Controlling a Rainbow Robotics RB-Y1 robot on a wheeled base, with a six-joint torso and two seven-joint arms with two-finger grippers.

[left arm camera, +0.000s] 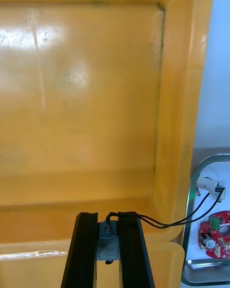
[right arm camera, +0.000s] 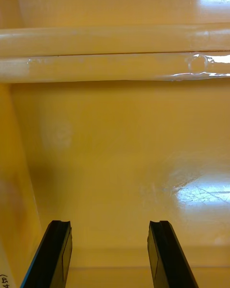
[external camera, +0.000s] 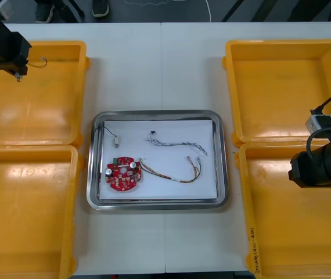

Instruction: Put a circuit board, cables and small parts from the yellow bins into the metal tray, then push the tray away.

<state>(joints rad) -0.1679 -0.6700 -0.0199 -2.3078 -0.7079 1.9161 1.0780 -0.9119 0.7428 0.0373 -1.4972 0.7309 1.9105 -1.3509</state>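
Note:
The metal tray (external camera: 93, 174), white inside, sits at the table's middle. In it lie a round red circuit board (external camera: 123, 173), a blue and white cable (external camera: 177, 141), a red and yellow cable (external camera: 174, 171) and a black cable (external camera: 108, 132). My left gripper (external camera: 17, 72) hangs over the far left yellow bin (external camera: 38, 110). In the left wrist view this gripper (left arm camera: 108, 221) is shut on a small metal part (left arm camera: 108, 244) with a thin black wire (left arm camera: 177, 218) trailing from it. My right gripper (right arm camera: 108, 228) stands open and holds nothing, low over the near right bin's floor (right arm camera: 120, 163).
The near left bin (external camera: 26, 209) and the far right bin (external camera: 287, 87) look bare inside. The right arm's wrist (external camera: 322, 165) is above the near right bin (external camera: 293, 232). The tray's rim (left arm camera: 191, 206) and the board (left arm camera: 215, 230) lie well to the right of the left fingers.

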